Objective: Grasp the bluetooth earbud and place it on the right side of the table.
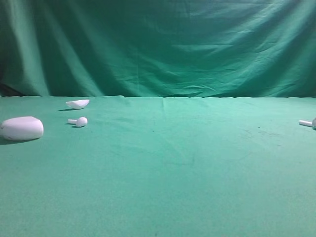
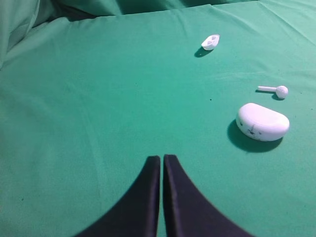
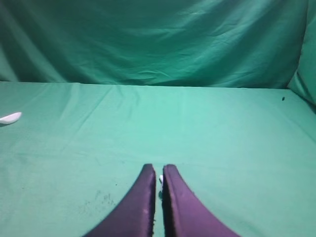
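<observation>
We are looking first at the right gripper (image 3: 159, 173). Its two dark fingers (image 3: 138, 202) are lying almost together, leaving only a thin slit between the tips. A small white sliver is showing in that slit. We cannot tell whether it is being pinched there or is lying on the cloth just beyond the tips. The gripper is hanging low over the table (image 1: 163, 173) and facing the draped backdrop (image 1: 158, 44). The left gripper (image 2: 161, 160) is likewise drawn shut, tip against tip, holding nothing, over bare green cloth.

Moving outward, we are finding the bluetooth earbud (image 1: 308, 123) lying on the table at the far right edge of the high view. Its stem is pointing left and its head is being cut off by the frame edge, so we cannot make out any mark on it. No arm is showing in that view.

Well apart from it, on the left side, a second earbud (image 1: 79, 121) is lying flat beside the white oval case (image 1: 22, 128). A small white shell-like piece (image 1: 78, 103) is sitting just behind them, nearer the backdrop. The left wrist view is showing these three off to the right of the closed fingers.
</observation>
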Controlling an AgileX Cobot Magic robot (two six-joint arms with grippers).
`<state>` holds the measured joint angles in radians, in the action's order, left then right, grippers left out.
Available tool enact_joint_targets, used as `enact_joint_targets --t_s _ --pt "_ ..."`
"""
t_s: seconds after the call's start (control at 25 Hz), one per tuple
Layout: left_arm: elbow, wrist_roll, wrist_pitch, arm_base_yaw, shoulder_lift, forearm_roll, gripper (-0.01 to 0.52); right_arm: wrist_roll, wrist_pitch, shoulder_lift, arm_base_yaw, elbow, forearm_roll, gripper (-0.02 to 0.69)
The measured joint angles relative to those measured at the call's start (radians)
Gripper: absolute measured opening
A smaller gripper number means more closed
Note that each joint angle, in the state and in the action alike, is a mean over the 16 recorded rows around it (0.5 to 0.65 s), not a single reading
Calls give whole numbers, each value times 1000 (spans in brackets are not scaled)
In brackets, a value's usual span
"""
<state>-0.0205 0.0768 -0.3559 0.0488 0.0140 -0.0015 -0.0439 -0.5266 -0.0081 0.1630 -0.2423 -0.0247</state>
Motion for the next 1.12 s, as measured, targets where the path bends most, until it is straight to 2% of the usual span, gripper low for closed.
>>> enact_joint_targets --t_s 0.2,0.36,1.12 --pt "0 0 0 0 0 0 0 7 126 -3 -8 147 2 18" --pt "0 0 0 0 0 0 0 18 169 -3 -12 220 2 31" --pt "0 0 0 0 0 1 0 44 127 -3 -13 271 0 49"
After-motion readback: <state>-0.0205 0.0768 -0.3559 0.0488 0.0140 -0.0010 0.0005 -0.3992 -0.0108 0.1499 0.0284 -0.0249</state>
